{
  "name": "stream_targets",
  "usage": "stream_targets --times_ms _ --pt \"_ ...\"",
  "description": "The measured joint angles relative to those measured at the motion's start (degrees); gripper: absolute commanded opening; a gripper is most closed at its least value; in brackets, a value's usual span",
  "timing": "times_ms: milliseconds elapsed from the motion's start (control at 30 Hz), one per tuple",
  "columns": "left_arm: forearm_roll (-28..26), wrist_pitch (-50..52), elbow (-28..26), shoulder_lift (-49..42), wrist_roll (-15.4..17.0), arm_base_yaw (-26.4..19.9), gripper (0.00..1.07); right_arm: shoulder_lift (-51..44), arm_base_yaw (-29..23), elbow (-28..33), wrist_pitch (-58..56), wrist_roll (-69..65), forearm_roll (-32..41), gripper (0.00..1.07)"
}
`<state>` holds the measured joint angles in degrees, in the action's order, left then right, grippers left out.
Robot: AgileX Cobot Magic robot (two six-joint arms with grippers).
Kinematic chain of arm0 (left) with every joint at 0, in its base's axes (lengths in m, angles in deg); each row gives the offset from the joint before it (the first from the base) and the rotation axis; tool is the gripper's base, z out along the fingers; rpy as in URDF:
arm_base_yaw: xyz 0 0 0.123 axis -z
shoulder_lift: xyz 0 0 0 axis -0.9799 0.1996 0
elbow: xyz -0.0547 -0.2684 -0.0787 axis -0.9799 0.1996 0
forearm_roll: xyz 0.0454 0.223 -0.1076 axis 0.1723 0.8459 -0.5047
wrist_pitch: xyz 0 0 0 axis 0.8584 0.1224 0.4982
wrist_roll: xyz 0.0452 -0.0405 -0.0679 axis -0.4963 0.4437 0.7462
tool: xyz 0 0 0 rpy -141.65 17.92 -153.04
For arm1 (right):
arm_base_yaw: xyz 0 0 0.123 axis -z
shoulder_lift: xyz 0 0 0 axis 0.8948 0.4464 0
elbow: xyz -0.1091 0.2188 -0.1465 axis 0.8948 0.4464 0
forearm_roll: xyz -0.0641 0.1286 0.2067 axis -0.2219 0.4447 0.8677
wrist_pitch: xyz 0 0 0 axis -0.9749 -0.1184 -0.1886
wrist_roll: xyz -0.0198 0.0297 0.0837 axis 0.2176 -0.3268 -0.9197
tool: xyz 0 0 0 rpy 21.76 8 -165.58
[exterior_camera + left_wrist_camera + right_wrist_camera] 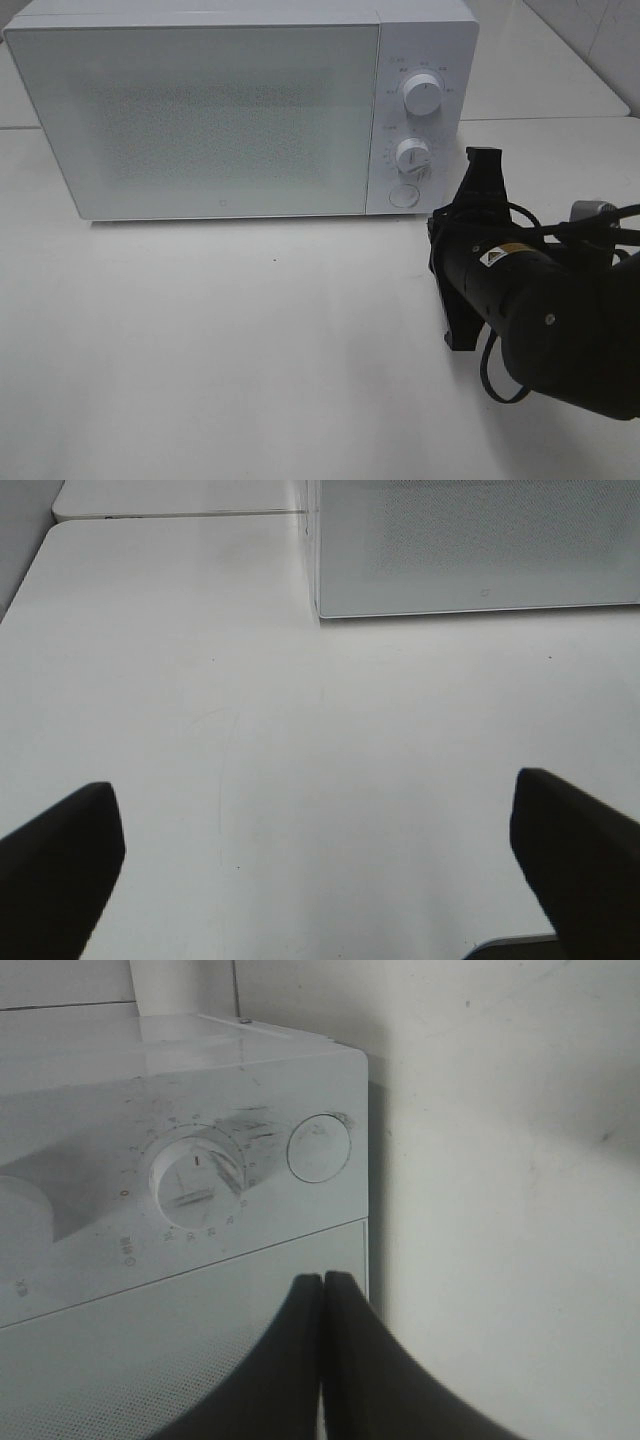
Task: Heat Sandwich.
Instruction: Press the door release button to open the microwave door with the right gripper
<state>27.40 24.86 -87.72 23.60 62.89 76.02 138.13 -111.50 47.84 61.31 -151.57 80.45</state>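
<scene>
The left gripper hangs over the bare white table, its two dark fingers spread wide with nothing between them. Ahead of it stands the white microwave, door shut. On the control panel at its right end, an upper dial sits above a lower dial, with a round button beneath. Just right of that panel (close to the button, contact unclear) the right gripper points at the oven, its fingers pressed flat together on nothing. Where the sandwich is cannot be told from these views.
</scene>
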Motion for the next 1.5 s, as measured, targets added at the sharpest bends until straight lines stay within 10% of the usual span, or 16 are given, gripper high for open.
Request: stream_targets --times_ms 1500 --pt "0.0 0.0 0.0 0.0 0.0 0.0 1.03 17.5 13.9 -18.6 -6.6 -2.8 -17.1 0.00"
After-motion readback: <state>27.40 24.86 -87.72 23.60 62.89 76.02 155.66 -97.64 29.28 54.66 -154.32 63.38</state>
